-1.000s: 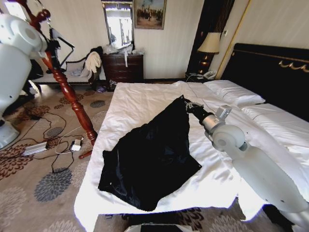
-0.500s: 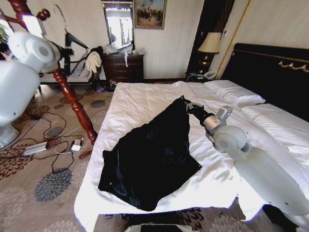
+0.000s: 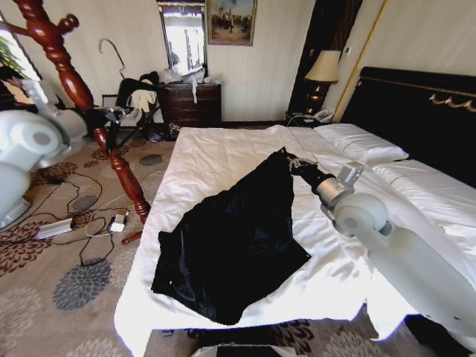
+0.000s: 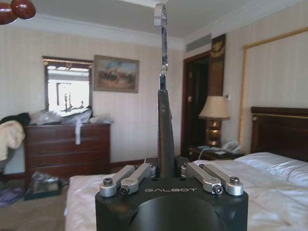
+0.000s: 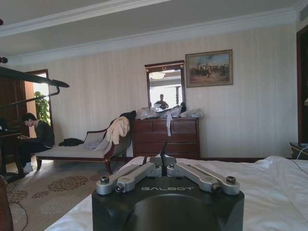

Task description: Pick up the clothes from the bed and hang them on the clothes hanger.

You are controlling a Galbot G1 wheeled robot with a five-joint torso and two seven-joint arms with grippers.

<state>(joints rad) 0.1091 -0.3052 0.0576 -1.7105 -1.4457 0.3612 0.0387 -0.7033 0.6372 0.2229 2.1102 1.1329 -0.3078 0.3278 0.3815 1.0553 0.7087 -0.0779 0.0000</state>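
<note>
Pinching the top edge of the clothes (image 3: 234,249), our right gripper (image 3: 292,163) sits just right of centre in the head view, its jaws closed on a fold of the black cloth; the rest of the garment lies spread toward the lower middle of the frame on the bed (image 3: 223,152). Our left gripper (image 4: 166,168) is at the upper left of the head view, beside the coat stand (image 3: 82,104), with its jaws clamped on the middle of the clothes hanger (image 4: 163,103), whose silver hook points up in the left wrist view.

We judge the main risk to be the thin hold: the cloth looks slick, only a small fold is caught, and the weight of the hanging garment could pull it free as we lift. The hanger could also twist in its narrow clamp, or its hook could catch the stand.

White sheets on the bed are wrinkled and soft. At the lower left of the head view, cables (image 3: 74,216) trail across a patterned carpet (image 3: 44,297); a dresser (image 3: 192,104) stands at upper centre against the wall and a lamp (image 3: 322,71) at the upper right.
</note>
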